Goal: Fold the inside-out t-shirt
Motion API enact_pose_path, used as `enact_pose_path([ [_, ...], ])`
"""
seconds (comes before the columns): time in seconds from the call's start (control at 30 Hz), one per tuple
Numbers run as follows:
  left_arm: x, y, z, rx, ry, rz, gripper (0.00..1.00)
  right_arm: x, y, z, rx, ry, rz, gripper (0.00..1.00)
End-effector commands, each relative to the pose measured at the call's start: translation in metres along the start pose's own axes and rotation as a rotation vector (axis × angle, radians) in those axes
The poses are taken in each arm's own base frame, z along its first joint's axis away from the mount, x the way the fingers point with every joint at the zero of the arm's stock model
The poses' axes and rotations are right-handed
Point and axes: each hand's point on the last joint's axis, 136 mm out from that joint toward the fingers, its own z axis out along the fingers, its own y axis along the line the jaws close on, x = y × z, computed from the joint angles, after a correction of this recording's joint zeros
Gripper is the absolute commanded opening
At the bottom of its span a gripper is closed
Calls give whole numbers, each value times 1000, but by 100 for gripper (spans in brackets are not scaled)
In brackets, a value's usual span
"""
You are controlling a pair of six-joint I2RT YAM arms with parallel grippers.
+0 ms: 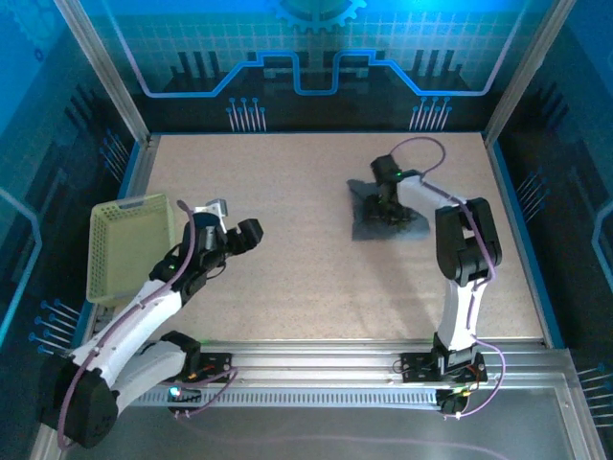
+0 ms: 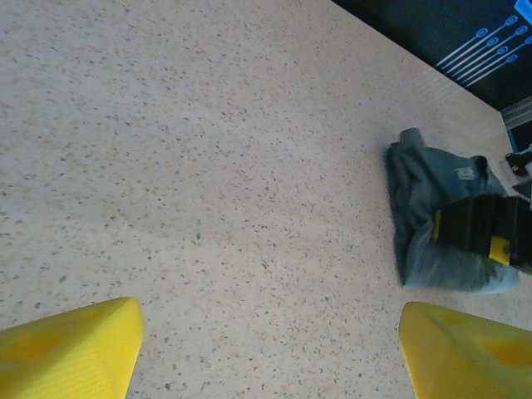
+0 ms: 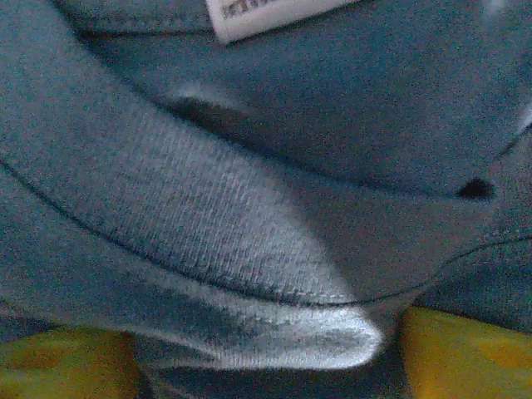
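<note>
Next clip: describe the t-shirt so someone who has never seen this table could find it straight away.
On the speckled beige table, look to the far right part, under the right arm's pincer. There lies the t-shirt, a crumpled slate-grey heap with a white label; unlike the rigid yellow-green mesh basket at the left edge, it is soft and dark.

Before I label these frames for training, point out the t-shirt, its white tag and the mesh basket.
t-shirt (image 2: 416,208): left wrist view, middle of the bunched grey fabric.
white tag (image 3: 266,12): right wrist view, centre of the tag.
mesh basket (image 1: 129,254): top external view, its bare floor.
</note>
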Motion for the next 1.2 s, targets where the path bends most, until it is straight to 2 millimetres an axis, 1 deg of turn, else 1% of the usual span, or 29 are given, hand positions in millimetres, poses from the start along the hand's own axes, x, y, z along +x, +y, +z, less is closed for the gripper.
enact_pose_path([
  [0.0,-5,9,-8,-32,-35,21,83,-10,-34,17,63,90,-32,78],
  [0.13,-8,10,-12,-36,-42,28,85,-45,-72,25,108,79,-43,79],
  [0.17,-8,10,-12,-39,-41,31,85,-53,-78,27,111,68,-57,79],
  [0.27,-9,13,-14,-49,-45,37,86,-73,-106,38,157,54,-81,79],
  [0.33,-10,14,-14,-54,-51,39,89,-87,-121,42,164,35,-81,79],
  [0.37,-10,16,-14,-60,-52,41,98,-90,-127,52,161,41,-79,79],
  [0.4,-11,16,-13,-65,-53,45,99,-94,-128,56,115,53,-52,79],
  [0.47,-12,17,-13,-72,-53,53,99,-115,-128,50,73,8,-32,79],
  [0.57,-15,17,-10,-85,-51,79,99,-141,-130,38,93,-54,-57,81],
  [0.63,-18,18,-9,-100,-55,101,99,-151,-133,29,109,-61,-59,82],
  [0.7,-24,21,-9,-124,-80,131,99,-157,-135,14,125,-78,-55,83],
  [0.77,-32,26,-8,-162,-115,170,99,-159,-132,-8,124,-122,-46,87],
  [0.8,-38,28,-8,-188,-138,192,99,-157,-127,-22,94,-146,-46,91],
  [0.83,-42,31,-6,-210,-154,214,99,-156,-123,-39,74,-177,-38,92],
  [0.87,-46,34,-3,-233,-171,242,99,-150,-121,-51,66,-197,-19,94],
  [0.9,-51,36,0,-248,-187,273,99,-144,-115,-67,41,-235,-10,96],
  [0.93,-54,39,5,-266,-199,301,99,-138,-108,-78,16,-265,-7,98],
  [1.0,-61,46,19,-309,-212,392,99,-121,-94,-101,0,-340,-4,100],
  [1.03,-62,50,25,-329,-203,409,99,-113,-89,-108,2,-372,-6,100],
  [1.1,-63,59,38,-345,-169,435,99,-91,-79,-116,24,-438,-17,100],
  [1.17,-63,67,47,-333,-158,429,99,-70,-75,-114,37,-467,-7,100],
])
